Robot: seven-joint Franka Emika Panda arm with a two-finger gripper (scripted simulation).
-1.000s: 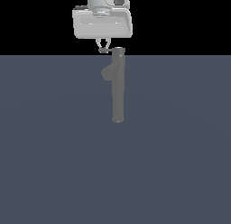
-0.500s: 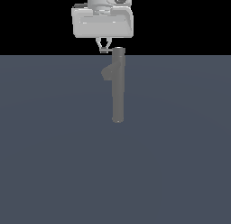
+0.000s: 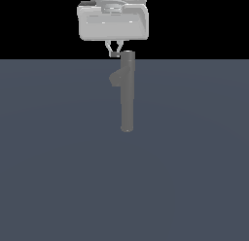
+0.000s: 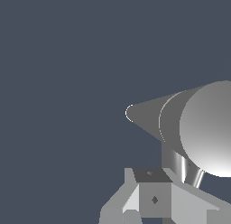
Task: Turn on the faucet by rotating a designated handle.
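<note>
The faucet [image 3: 128,92] is a tall slim grey post standing on the dark floor, with a stubby spout [image 3: 115,78] bulging to the exterior view's left. My gripper [image 3: 115,54] hangs just above and beside the post's top, its fingers drawn together to a point. In the wrist view I look down on the faucet's round cap [image 4: 211,128] and the post tapering away below it. The handle [image 4: 181,166], a thin shiny rod, sticks out from under the cap towards my fingertips [image 4: 154,198], which sit right against it. The jaws look shut, with nothing between them.
The flat dark grey floor [image 3: 58,177] spreads all around the faucet. The white gripper body [image 3: 113,22] hangs over the post's top. Nothing else stands in view.
The gripper has edged very slightly towards the exterior view's right. The faucet looks the same.
</note>
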